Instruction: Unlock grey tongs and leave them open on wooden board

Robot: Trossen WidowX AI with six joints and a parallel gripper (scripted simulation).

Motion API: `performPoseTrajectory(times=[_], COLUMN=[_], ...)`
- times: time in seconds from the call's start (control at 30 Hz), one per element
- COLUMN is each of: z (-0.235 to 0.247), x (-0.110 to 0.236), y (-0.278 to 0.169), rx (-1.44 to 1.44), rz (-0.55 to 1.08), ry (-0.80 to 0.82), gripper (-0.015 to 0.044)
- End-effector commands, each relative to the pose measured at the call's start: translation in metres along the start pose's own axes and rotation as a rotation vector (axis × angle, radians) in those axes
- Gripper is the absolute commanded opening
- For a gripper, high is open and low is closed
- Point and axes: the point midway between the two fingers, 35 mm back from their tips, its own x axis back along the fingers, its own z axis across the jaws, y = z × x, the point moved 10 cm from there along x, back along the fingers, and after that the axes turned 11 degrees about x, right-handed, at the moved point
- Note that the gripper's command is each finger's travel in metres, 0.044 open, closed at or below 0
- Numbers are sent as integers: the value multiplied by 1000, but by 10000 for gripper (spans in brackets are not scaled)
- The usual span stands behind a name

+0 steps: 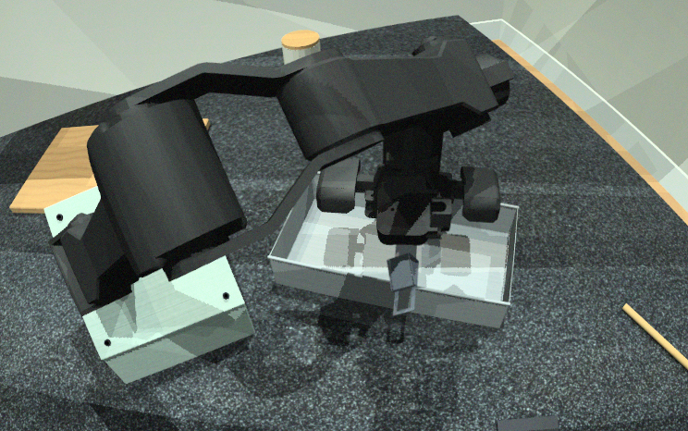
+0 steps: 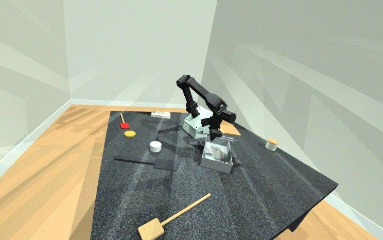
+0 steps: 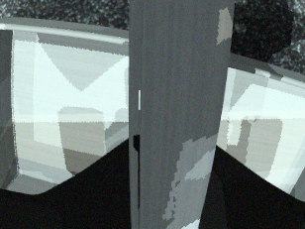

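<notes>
Tongs [image 1: 403, 277]: grey, clamped between my gripper [image 1: 409, 238] fingers, arms together (tips pointing to the back, roughly level), hanging over roasting tin [image 1: 482, 309] near its front wall. Wooden board [image 1: 53, 167] well apart.
</notes>
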Motion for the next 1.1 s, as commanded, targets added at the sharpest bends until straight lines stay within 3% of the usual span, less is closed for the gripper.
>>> performPoseTrajectory(times=[0.0,1.07], z=[0,-13], x=[3,22], y=[-9,-83], rx=[128,1455], rz=[11,45], ry=[1,34], gripper=[-150,-150])
